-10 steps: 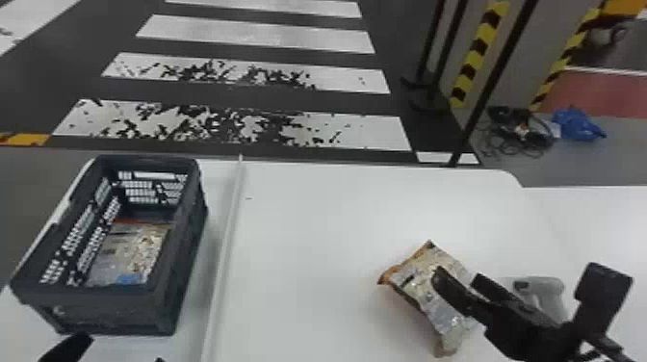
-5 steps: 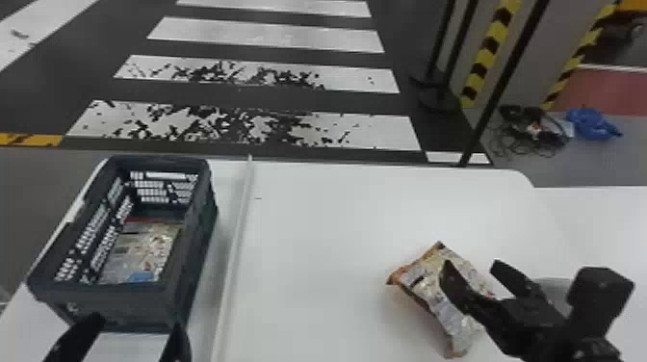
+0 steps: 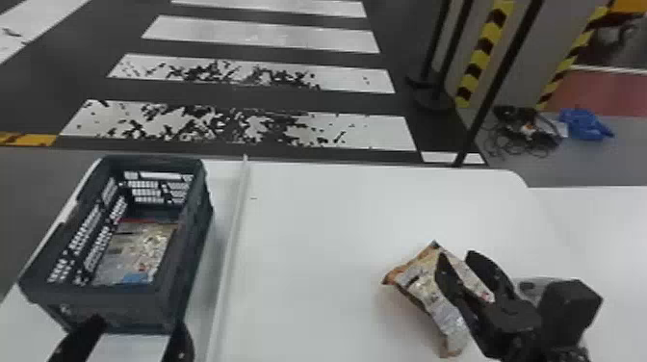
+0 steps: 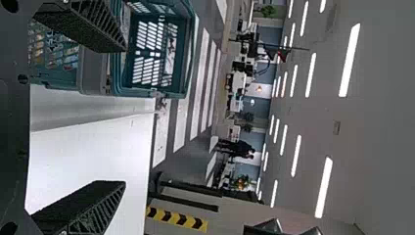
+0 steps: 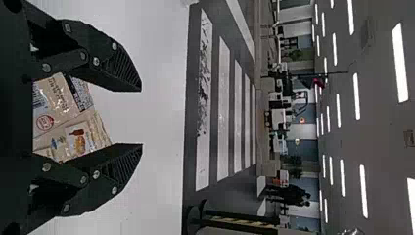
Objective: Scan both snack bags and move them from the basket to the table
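Nearest me on the robot's left, the left gripper (image 3: pixel 137 332) comes in low, aimed at about twelve o'clock, its fingers spread wide at the near end of the basket (image 3: pixel 115 305). Over on the other side, the right gripper (image 3: pixel 456 257) slants in from about four o'clock and points towards ten or eleven. Its two fingers are well parted, and the snack bag (image 3: pixel 426 291) shows between and beneath them, lying on the table (image 3: pixel 337 216) at the robot's one o'clock, tilted, one corner towards eleven. Just beyond that wrist, at two o'clock, sits a grey device (image 3: pixel 529 284), partly hidden. The basket stands at ten o'clock with packaging (image 3: pixel 139 245) flat on its bottom. A pale strip (image 3: pixel 231 240) runs between it and the bag. Farther off, white stripes (image 3: pixel 269 36) cross the dark floor around twelve.
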Robot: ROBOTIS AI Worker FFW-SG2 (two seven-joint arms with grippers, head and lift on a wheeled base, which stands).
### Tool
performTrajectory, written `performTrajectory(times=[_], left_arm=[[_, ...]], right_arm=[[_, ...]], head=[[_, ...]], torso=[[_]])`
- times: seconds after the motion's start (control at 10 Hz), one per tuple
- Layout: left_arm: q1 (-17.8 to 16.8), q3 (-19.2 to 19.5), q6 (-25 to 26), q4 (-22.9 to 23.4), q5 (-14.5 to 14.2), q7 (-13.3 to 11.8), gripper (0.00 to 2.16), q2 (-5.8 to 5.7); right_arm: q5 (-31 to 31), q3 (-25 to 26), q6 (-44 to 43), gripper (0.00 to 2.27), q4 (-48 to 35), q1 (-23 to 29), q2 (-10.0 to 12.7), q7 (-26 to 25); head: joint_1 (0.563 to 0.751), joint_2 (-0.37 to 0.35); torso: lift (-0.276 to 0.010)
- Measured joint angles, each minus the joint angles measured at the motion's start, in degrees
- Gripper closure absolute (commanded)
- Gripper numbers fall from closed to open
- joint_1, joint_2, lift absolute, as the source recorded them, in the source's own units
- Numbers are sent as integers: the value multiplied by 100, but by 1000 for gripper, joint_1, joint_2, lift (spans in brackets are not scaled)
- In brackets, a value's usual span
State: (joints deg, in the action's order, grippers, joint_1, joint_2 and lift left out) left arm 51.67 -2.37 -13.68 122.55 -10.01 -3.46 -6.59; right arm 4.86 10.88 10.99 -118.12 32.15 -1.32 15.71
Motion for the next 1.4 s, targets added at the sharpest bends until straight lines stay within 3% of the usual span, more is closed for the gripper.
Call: performTrajectory(times=[0.8,1.4], left_arm=[[-45,-140,499,147,-55,147,12,0],[-76,-211,501,62,-23,48,12,-9]], right_arm=[[4,151,-1141,2253,1174,-184,-103,-1],[-50,-110,-1675,2253,2840,-1113,-384,283]], head=[[695,-165],[695,-160]], torso=[[-98],[-98]])
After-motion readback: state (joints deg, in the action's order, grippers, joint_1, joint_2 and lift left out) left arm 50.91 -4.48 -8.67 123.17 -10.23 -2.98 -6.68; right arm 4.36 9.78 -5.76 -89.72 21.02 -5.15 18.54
